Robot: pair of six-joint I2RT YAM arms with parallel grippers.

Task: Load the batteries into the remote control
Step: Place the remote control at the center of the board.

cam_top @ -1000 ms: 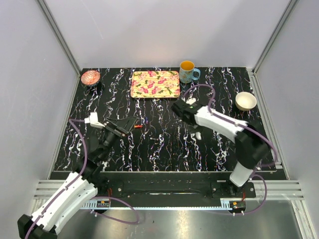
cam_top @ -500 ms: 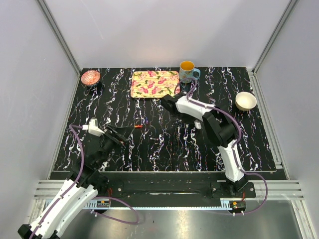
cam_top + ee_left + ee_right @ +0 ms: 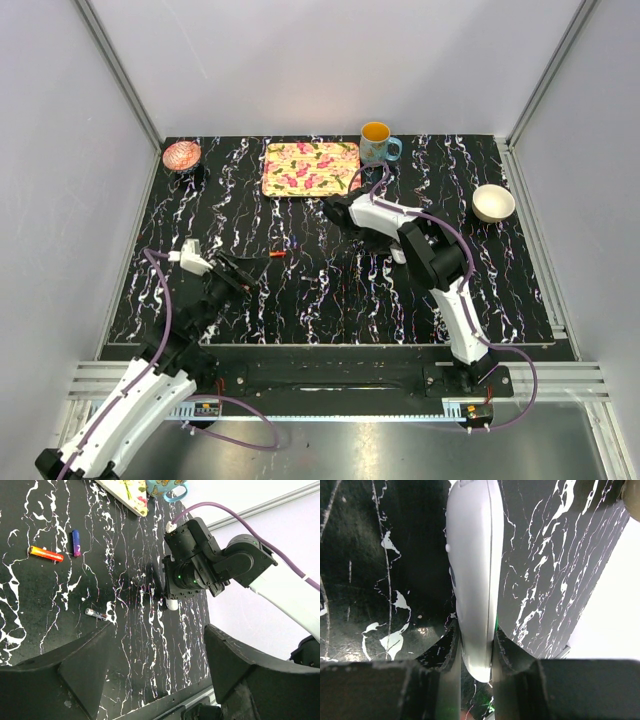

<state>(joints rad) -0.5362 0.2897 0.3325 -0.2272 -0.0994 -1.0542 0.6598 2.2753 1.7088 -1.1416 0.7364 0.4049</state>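
Right tool [image 3: 475, 647] clamped on the white remote control [image 3: 472, 555], edge-on, mid-table [image 3: 330, 290]. Left tool [image 3: 159, 635] gapes, holding nothing. The orange-red battery [image 3: 46, 554] and the purple battery [image 3: 76, 542] lie loose just ahead of it.

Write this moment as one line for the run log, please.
left gripper: open, above table | right gripper: shut on remote control | red battery, blue battery: lying on table, not loaded

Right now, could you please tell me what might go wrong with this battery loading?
The right gripper pinches the remote control near one end only, so it may twist or slip. The orange battery and purple battery lie loose; the open left gripper could roll them away.
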